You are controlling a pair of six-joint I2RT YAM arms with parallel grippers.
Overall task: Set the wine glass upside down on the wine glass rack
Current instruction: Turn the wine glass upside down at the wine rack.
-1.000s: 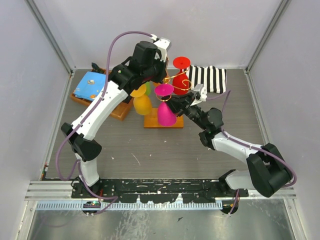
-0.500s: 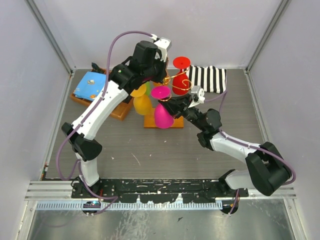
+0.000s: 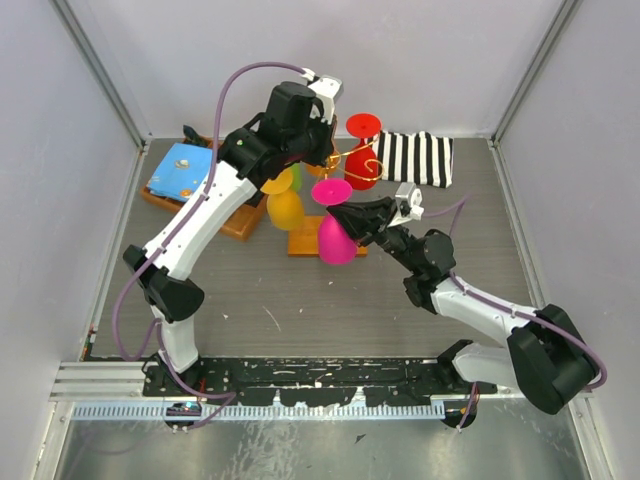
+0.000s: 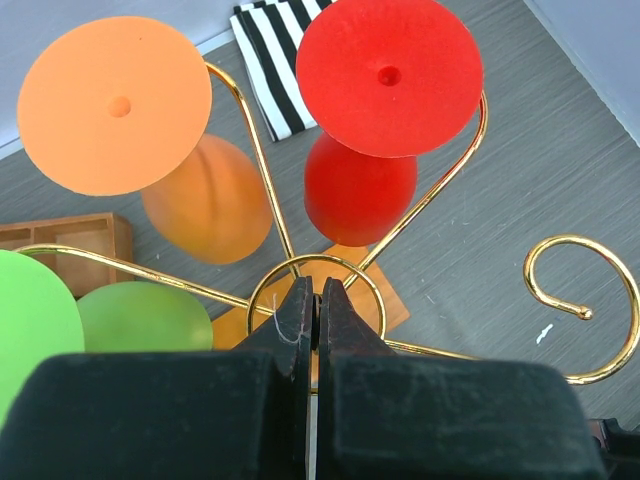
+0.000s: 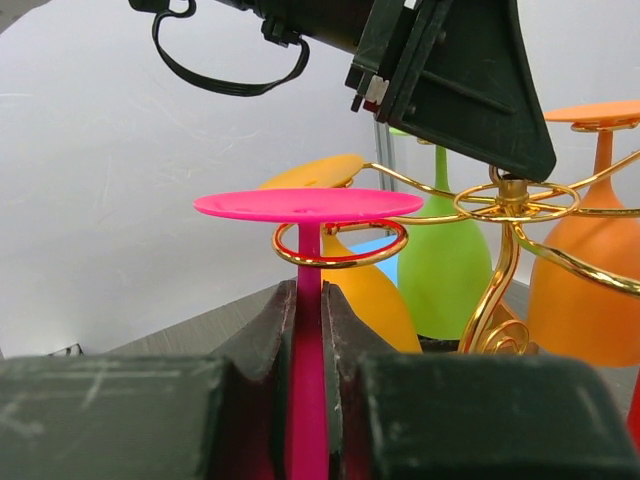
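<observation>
At the near edge of the wine glass rack [image 3: 302,242], the right gripper [image 5: 308,330] pinches the stem of the inverted pink wine glass [image 5: 308,205]. Its foot rim is just above a gold curl [image 5: 340,244], and the stem sits inside. Over the rack's centre ring the left gripper [image 4: 316,300] is pressed together, with the orange glass [image 4: 205,205] and red glass [image 4: 358,195] hanging beyond and a bare curl [image 4: 583,305] free at the rack's right

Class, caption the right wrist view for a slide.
Right claw grips the inverted pink glass by its stem, foot just above a rack loop.
</observation>
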